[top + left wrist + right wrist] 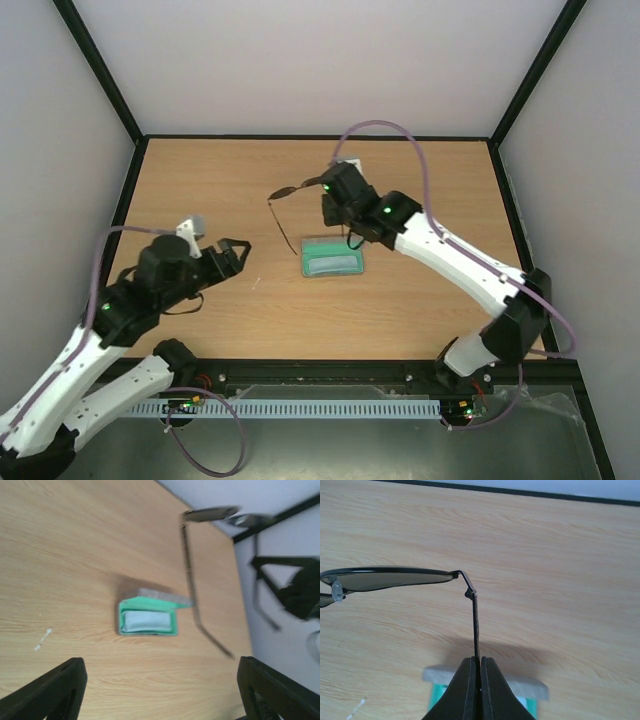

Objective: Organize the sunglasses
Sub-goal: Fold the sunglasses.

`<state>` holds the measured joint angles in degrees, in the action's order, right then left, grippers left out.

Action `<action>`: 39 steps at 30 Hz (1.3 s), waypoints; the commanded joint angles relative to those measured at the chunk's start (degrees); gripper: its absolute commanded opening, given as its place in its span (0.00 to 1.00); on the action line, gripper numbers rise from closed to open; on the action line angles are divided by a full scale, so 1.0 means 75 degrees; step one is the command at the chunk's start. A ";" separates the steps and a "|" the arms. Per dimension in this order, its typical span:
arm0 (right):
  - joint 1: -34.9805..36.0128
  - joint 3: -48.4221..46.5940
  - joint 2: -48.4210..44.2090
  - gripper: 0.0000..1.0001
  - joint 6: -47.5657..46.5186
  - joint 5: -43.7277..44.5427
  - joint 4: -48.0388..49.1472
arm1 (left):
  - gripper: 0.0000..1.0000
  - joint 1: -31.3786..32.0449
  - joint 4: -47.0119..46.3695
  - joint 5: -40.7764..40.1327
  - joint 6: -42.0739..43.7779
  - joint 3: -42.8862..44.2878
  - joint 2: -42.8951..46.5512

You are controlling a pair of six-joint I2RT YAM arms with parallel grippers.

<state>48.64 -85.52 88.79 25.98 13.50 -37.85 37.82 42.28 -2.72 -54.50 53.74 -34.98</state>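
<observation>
The left jaws stand wide and empty, the open case (148, 622) well ahead of them; the right jaws pinch one temple of the sunglasses (395, 578), nearer its hinge than its tip, frame jutting beyond their tips, above the case; thin wire, probably light, springy and easily bent; better held near the hinge; smooth wooden table (200, 180), pale walls close around.

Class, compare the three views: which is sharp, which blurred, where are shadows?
Top external view: evenly lit, sharp. Left wrist view: the sunglasses and the right side are smeared; the case is clearer. Right wrist view: frame crisp, case at bottom out of focus, shadow above it.
</observation>
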 commanded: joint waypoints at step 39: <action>-0.0448 0.4119 -0.3211 0.01 0.1770 -0.1357 0.0286 | 0.40 0.1642 -0.4674 0.0304 0.0077 0.0582 -0.6083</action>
<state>45.01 -55.86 65.34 38.28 1.69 -36.73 47.72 7.33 0.05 -54.22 55.37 -80.51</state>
